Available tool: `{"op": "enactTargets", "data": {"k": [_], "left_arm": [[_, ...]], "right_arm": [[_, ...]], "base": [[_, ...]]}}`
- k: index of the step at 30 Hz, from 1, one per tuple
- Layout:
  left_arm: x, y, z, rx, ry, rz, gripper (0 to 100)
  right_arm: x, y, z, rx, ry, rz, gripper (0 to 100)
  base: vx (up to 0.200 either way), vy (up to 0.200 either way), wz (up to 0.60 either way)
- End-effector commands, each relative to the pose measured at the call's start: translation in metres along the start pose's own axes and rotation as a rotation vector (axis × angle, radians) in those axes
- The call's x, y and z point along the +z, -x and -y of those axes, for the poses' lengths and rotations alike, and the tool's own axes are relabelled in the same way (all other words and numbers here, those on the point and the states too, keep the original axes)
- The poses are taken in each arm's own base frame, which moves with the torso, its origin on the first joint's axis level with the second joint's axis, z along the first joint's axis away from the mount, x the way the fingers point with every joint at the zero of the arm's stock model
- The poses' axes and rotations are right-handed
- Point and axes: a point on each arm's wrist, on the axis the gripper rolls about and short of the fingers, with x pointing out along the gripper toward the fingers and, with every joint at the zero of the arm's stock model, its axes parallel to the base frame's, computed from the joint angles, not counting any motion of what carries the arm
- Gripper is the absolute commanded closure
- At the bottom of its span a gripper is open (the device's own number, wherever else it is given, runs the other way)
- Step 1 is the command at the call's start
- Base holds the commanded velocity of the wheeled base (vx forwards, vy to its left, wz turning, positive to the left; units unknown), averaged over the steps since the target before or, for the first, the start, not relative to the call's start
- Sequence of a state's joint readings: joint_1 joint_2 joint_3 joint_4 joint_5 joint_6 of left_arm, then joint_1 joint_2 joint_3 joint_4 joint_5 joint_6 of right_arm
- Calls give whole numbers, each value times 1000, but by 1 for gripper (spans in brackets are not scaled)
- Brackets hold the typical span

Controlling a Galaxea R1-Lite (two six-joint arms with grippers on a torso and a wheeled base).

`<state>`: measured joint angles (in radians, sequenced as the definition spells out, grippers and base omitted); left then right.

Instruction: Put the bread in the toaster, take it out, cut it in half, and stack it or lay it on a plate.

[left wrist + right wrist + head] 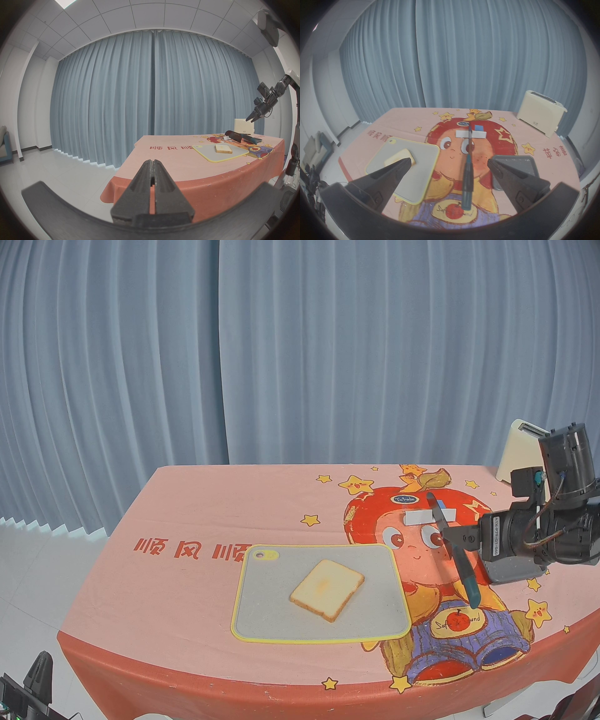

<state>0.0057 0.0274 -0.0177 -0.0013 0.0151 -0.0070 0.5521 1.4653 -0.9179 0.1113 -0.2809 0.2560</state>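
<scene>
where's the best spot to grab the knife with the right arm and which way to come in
Grip the knife by its handle, the thicker end nearer the table's front edge, coming straight down with a finger on each side. The blade points away, across a white rest, so avoid that end. The right tool is open above the handle, seemingly lined up.

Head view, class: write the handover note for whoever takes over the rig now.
Left claw shut, low off the table's near left corner.
Right claw open, over the knife, which lies on the table.
Bread whole on the cutting board; toaster far right, grey tray beside the knife.
Done: bread out of toaster.
To do: grasp knife, halve bread, plate it.
</scene>
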Motion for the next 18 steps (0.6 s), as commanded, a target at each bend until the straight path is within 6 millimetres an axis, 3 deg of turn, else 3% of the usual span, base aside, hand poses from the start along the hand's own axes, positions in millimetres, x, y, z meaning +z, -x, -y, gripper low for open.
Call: {"op": "enactTargets", "data": {"k": [1,7,18], "left_arm": [[-5,-1,0,1,0,-18,100],[-5,-1,0,2,0,-18,100],[-5,-1,0,2,0,-18,100]], "right_arm": [[-9,1,5,-39,19,-20,0],[-20,-12,6,-108,54,-66,0],[-18,-20,3,-210,86,-51,0]], "base": [[0,0,0],[0,0,0],[0,0,0]]}}
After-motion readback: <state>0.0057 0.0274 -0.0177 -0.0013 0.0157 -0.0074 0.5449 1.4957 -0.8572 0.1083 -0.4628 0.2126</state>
